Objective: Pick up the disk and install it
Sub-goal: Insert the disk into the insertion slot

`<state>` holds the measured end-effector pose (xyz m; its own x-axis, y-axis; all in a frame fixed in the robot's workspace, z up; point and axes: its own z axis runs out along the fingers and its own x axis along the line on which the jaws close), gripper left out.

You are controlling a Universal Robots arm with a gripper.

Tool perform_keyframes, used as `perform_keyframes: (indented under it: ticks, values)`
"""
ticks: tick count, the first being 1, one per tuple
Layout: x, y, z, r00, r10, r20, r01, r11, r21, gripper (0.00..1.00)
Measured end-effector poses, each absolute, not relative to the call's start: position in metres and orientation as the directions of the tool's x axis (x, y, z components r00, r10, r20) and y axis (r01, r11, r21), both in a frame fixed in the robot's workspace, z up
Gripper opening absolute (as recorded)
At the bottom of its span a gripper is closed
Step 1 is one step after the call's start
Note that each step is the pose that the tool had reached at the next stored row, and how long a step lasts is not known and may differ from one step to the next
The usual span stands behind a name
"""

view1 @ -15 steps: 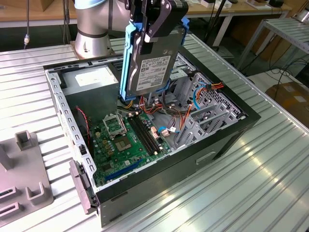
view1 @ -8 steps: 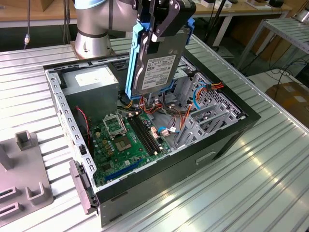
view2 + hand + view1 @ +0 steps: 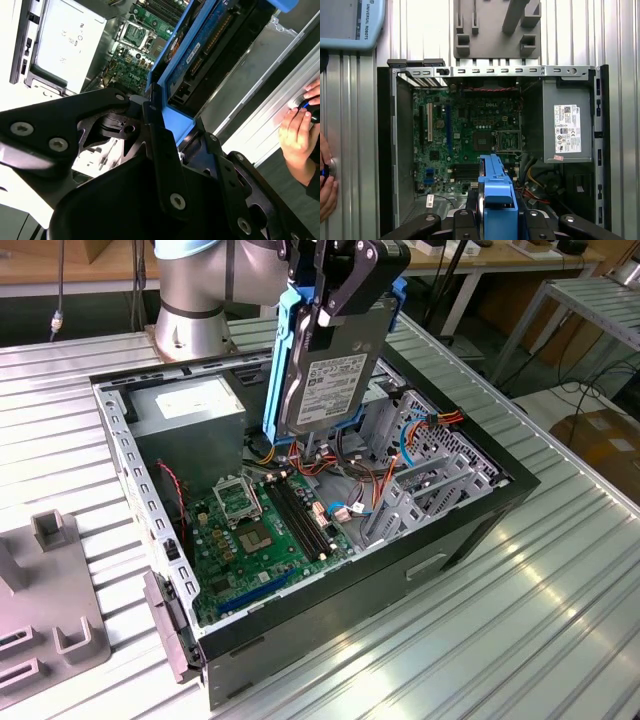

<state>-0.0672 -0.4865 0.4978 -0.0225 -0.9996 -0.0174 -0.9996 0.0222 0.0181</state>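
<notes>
Held by the gripper (image 3: 338,312), the disk (image 3: 335,380) hangs over the open case (image 3: 420,565) on the table (image 3: 520,640), motherboard (image 3: 260,530) beneath it, power supply (image 3: 190,405) to the exterior view's left, drive cage (image 3: 430,475) to its right.

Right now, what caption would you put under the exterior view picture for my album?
Robot jaws clamp the disk, hanging nearly upright above the open computer case.
</notes>
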Motion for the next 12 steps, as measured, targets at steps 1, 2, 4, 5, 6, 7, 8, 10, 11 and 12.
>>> perform_keyframes:
  ticks: [1, 2, 4, 5, 6, 7, 8, 10, 11, 12]
  values:
    - [-0.0672, -0.4865, 0.4978, -0.022, -1.000, -0.017, -1.000, 0.022, 0.018, 0.37]
    - [-0.0672, -0.4865, 0.4978, -0.022, -1.000, -0.017, -1.000, 0.022, 0.018, 0.37]
    - [-0.0672, -0.4867, 0.4978, -0.022, -1.000, -0.017, -1.000, 0.022, 0.018, 0.37]
    - [-0.0672, -0.4870, 0.4978, -0.022, -1.000, -0.017, -1.000, 0.022, 0.018, 0.37]
    - [-0.0672, -0.4872, 0.4978, -0.022, -1.000, -0.017, -1.000, 0.022, 0.018, 0.37]
    - [-0.0672, -0.4878, 0.4978, -0.022, -1.000, -0.017, -1.000, 0.022, 0.018, 0.37]
    - [-0.0671, -0.4887, 0.4978, -0.022, -1.000, -0.017, -1.000, 0.022, 0.018, 0.37]
    - [-0.0660, -0.4925, 0.4977, -0.022, -1.000, -0.017, -1.000, 0.022, 0.018, 0.37]
    - [-0.0653, -0.4940, 0.4977, -0.022, -1.000, -0.017, -1.000, 0.022, 0.018, 0.37]
    - [-0.0640, -0.4953, 0.4976, -0.022, -1.000, -0.017, -1.000, 0.022, 0.018, 0.37]
